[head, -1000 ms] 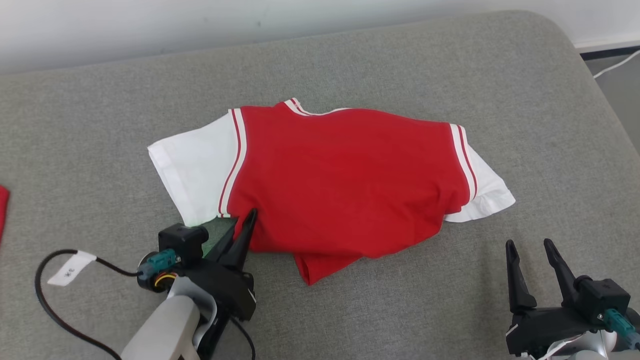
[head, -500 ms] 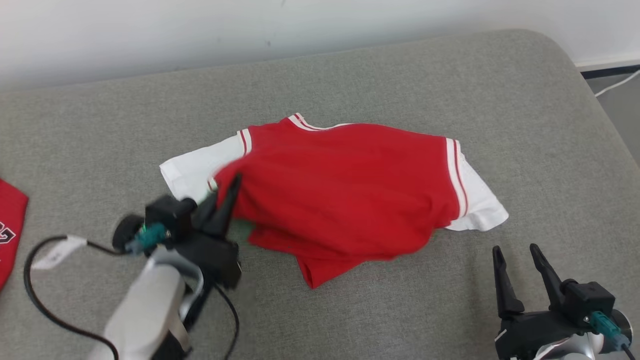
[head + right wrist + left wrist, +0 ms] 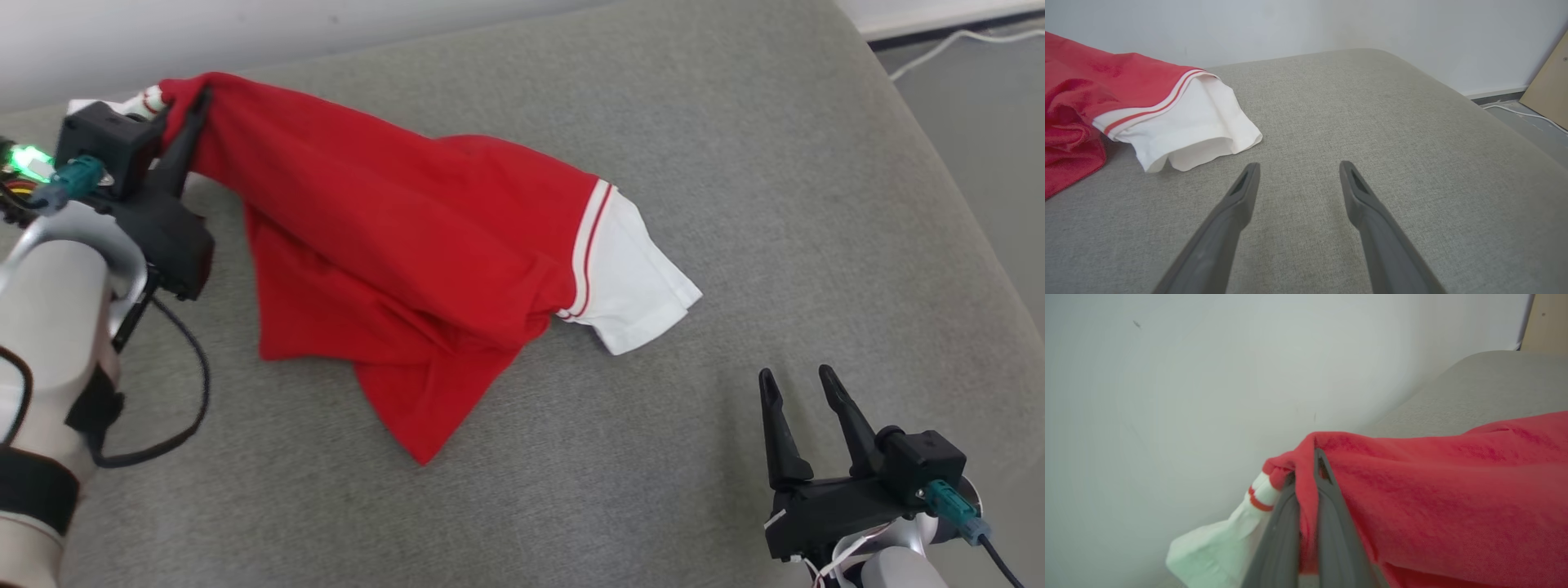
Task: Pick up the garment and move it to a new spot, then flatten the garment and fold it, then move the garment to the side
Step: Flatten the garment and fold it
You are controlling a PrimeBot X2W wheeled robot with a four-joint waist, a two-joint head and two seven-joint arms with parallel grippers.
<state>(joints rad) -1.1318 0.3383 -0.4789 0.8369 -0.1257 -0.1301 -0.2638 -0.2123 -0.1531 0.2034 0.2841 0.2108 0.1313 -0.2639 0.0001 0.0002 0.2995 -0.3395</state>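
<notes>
The left gripper (image 3: 196, 96) pinches the shirt (image 3: 408, 237) by a raised corner in its jaws; the shirt's length slopes down rightward onto the grey cushion (image 3: 775, 163). The right gripper (image 3: 796, 372), jaws wide, sits nearest the white sleeve (image 3: 637, 282).

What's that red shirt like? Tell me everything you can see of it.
The shirt is soft-looking red cloth with short white sleeves, each joined by red-and-white stripes. The left gripper is shut on a fold of red cloth beside one sleeve, which hangs by the fingers, and holds that end up. From there the shirt slopes down, rumpled, to the grey cushion, where the other sleeve and a red corner lie. Nothing else touches it.
</notes>
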